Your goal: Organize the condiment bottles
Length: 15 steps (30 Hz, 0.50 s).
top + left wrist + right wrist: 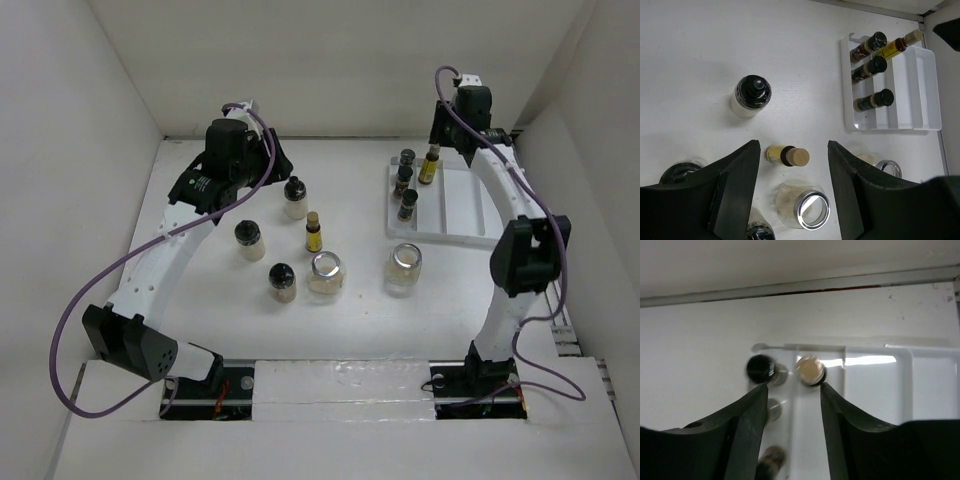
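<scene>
Loose on the table stand a cream-filled black-capped bottle [295,197] [752,95], a slim amber yellow-labelled bottle [313,232] [787,155], two black-capped jars [249,239] [282,281], and two clear silver-lidded jars [327,274] [403,268]. The white tray [460,215] holds three dark spice jars [406,180] in its left slot and an amber bottle [429,166] [809,370] beside them. My left gripper [228,165] [794,145] is open, high above the loose bottles. My right gripper [458,120] [792,385] is open and empty above the tray's back end.
White walls close in the table at the back and both sides. The tray's right-hand slots [920,90] hold nothing. A black-capped spice jar [760,367] stands just left of the amber bottle in the right wrist view.
</scene>
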Each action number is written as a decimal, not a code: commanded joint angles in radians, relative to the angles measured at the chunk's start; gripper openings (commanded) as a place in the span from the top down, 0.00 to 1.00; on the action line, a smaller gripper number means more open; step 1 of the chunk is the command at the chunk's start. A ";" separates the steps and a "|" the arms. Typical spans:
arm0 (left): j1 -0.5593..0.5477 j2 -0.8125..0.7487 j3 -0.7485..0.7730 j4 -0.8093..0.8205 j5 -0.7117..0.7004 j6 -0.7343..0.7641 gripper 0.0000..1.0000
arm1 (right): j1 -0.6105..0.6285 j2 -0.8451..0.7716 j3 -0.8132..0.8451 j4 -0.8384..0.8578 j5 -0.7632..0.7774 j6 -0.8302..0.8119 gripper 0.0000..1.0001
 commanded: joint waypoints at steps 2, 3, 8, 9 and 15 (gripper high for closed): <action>-0.001 -0.011 0.067 -0.009 -0.060 -0.017 0.48 | 0.125 -0.323 -0.203 0.135 -0.061 -0.007 0.69; -0.001 -0.002 0.078 -0.023 -0.121 -0.031 0.48 | 0.192 -0.354 -0.250 0.155 -0.110 -0.007 0.79; -0.001 0.029 0.160 -0.088 -0.301 -0.134 0.48 | 0.445 -0.416 -0.387 0.177 -0.213 -0.045 0.62; -0.001 0.029 0.170 -0.100 -0.313 -0.134 0.48 | 0.482 -0.406 -0.387 0.177 -0.226 -0.059 0.50; -0.001 0.019 0.140 -0.100 -0.333 -0.143 0.48 | 0.641 -0.316 -0.354 0.157 -0.267 -0.059 0.14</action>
